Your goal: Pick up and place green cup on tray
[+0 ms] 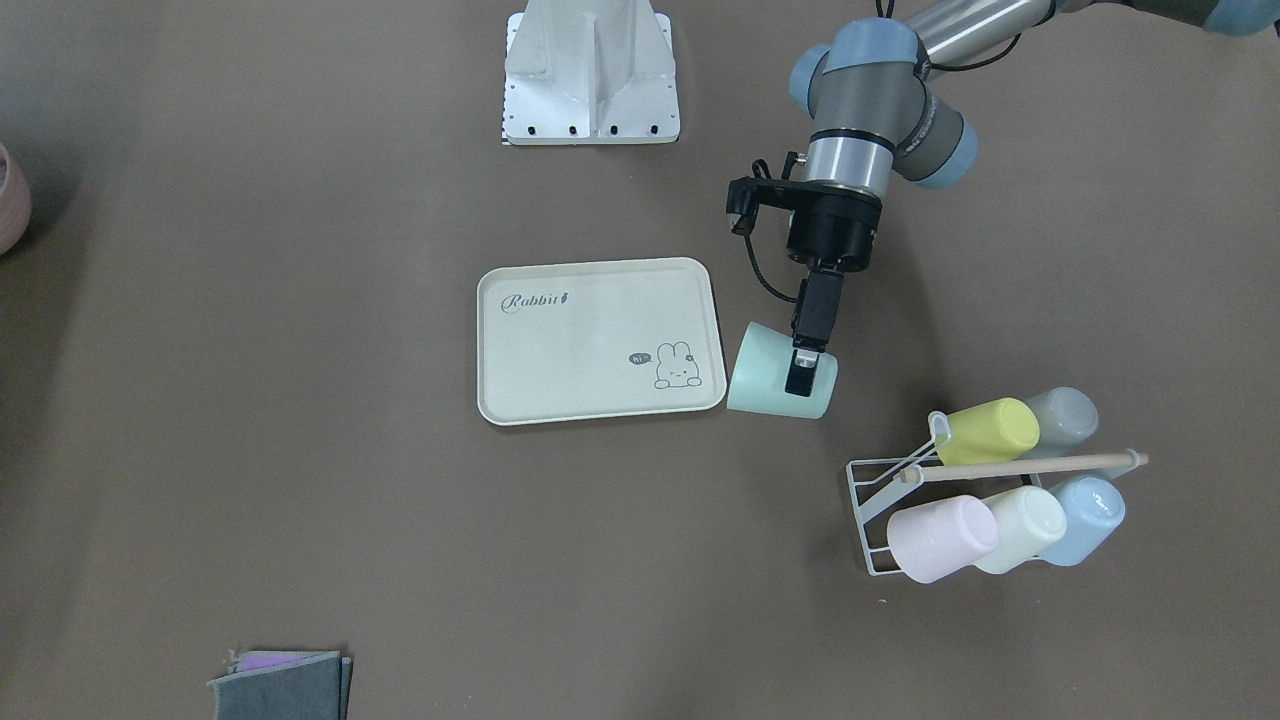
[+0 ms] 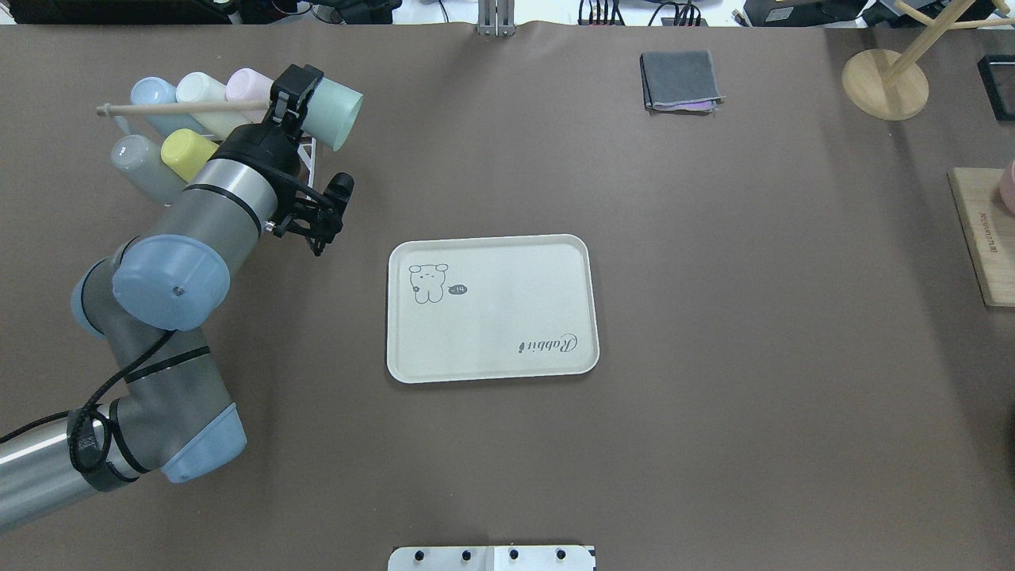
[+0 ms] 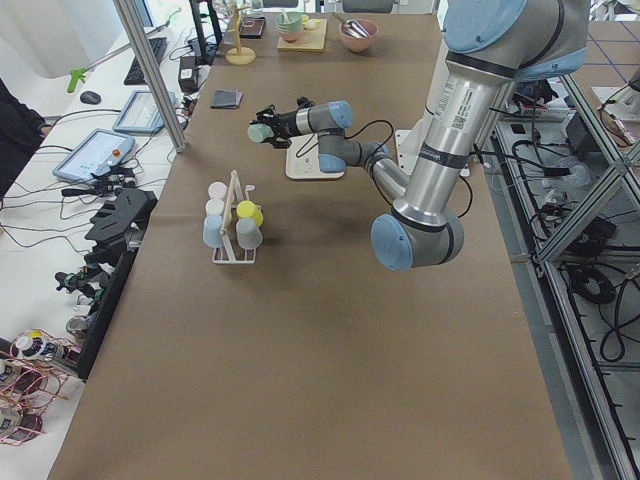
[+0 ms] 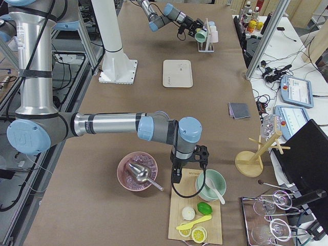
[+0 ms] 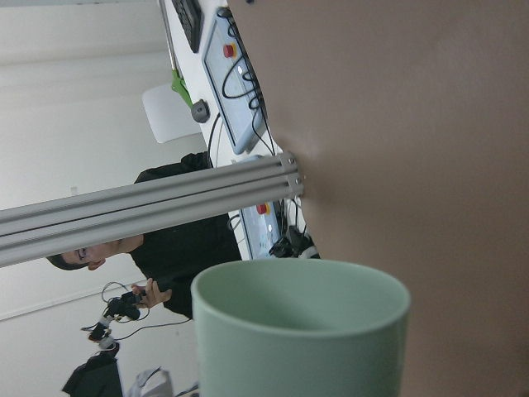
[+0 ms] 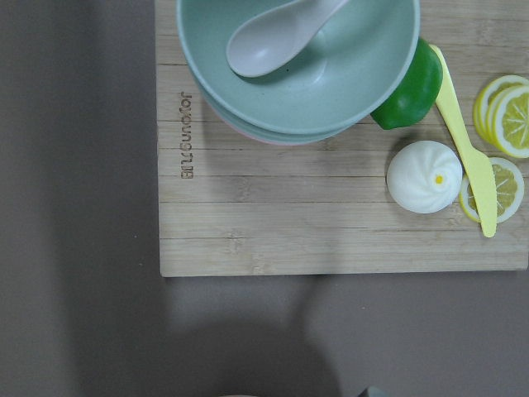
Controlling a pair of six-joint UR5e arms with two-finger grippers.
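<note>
Left jaws clamp wall of green cup (image 1: 762, 378), tipped sideways, off tray (image 1: 580, 350); right jaws: empty, cannot tell if open or closed

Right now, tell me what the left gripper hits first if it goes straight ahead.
Nothing close. The left gripper, holding the green cup, points roughly level over the table; the metal post at its edge probably comes first, depth unclear.

On my bench (image 2: 753, 381) a white wire rack (image 1: 868, 500) with a wooden rod (image 1: 1020, 467) holds a yellow cup (image 1: 990, 430), a grey cup (image 1: 1065, 415), a pink cup (image 1: 940, 538), a cream cup (image 1: 1025, 525) and a blue cup (image 1: 1090, 512), all tilted. A folded grey cloth (image 2: 680, 79) lies well apart from it. At my right end a wooden board (image 6: 289, 223) carries stacked bowls (image 6: 347, 107) with a pale spoon (image 6: 273, 37), a white bun (image 6: 424, 176), lemon slices (image 6: 506, 116) and a yellow knife (image 6: 467, 141). A pink bowl (image 4: 123, 177) sits just beside the board.
</note>
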